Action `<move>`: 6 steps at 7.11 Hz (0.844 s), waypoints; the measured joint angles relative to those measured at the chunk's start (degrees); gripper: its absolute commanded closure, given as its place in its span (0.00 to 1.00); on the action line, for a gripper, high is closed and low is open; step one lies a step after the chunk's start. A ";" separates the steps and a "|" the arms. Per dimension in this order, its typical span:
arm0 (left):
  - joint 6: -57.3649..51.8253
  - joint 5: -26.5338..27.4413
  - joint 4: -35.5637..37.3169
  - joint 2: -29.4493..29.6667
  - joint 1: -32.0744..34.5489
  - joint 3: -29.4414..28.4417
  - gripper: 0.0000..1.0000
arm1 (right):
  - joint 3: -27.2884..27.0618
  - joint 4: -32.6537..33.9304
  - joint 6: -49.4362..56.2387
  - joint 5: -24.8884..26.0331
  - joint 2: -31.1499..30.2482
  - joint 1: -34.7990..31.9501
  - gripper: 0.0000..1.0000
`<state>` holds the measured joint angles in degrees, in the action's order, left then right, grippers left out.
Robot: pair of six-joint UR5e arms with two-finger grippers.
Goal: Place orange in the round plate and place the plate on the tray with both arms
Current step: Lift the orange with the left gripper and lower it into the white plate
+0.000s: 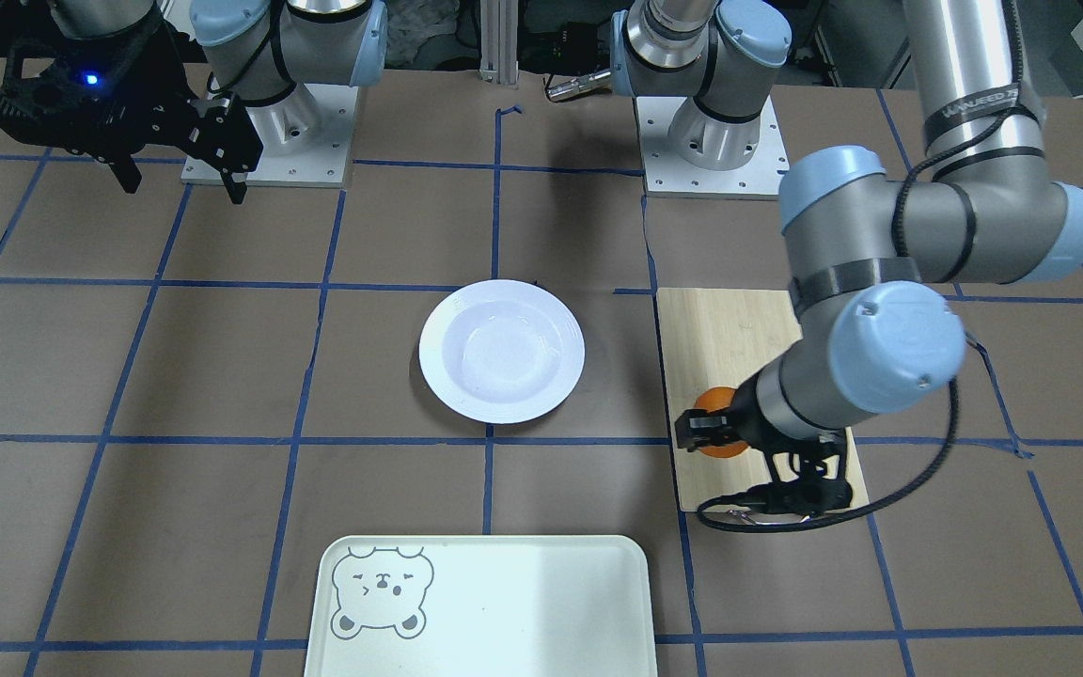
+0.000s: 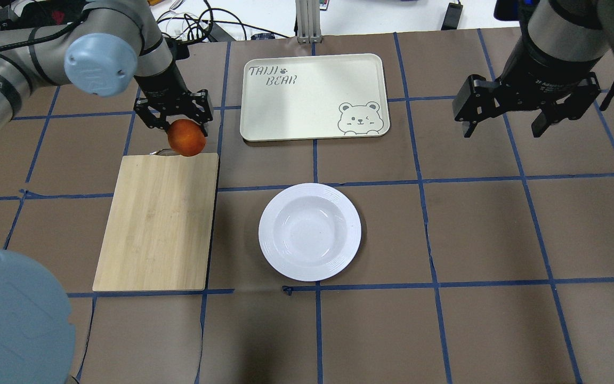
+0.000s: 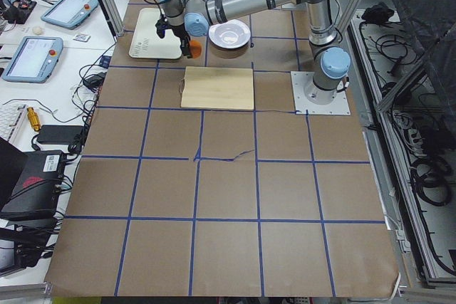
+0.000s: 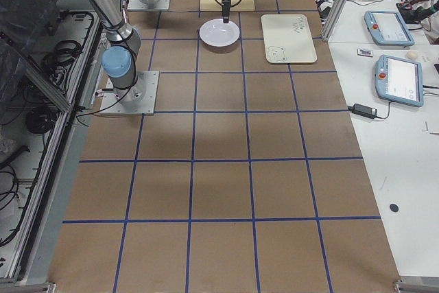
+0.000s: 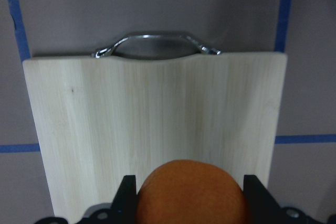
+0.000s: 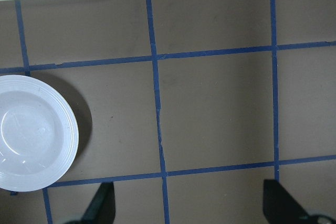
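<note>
My left gripper [image 2: 183, 127] is shut on the orange [image 2: 185, 141] and holds it in the air over the far end of the bamboo cutting board [image 2: 158, 224]. In the left wrist view the orange [image 5: 191, 195] fills the gap between both black fingers [image 5: 126, 195]. The white round plate [image 2: 309, 231] sits empty at the table's middle. Beyond it lies the cream tray [image 2: 312, 98], also empty, with a bear face in one corner. My right gripper [image 2: 503, 128] hangs open above bare table at the right, far from the plate [image 6: 31, 132].
The cutting board's metal handle [image 5: 157, 43] points towards the tray side. Brown paper with blue tape lines covers the table. Both arm bases [image 1: 711, 141] stand on the robot's side. Tablets and cables lie on side benches beyond the table's edge.
</note>
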<state>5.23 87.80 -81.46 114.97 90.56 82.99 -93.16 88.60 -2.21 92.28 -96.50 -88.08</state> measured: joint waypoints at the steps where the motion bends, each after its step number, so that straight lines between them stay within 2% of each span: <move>1: 6.21 -0.78 0.00 -0.08 4.90 0.06 1.00 | 0.00 0.02 0.01 0.00 0.00 0.01 0.00; 3: 18.68 -1.87 0.64 -0.18 14.48 1.77 1.00 | 0.00 0.13 0.01 -0.05 0.00 -0.03 0.00; 4: 21.45 -2.02 1.11 -0.14 17.97 3.61 1.00 | 0.00 0.18 0.01 -0.07 0.02 -0.06 0.00; 6: 23.51 -2.16 6.19 -0.68 22.13 11.24 1.00 | 0.00 0.25 0.01 -0.08 0.07 -0.07 0.00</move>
<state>28.74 85.63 -75.27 114.29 112.69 94.23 -93.17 88.85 -2.20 92.20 -96.43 -88.15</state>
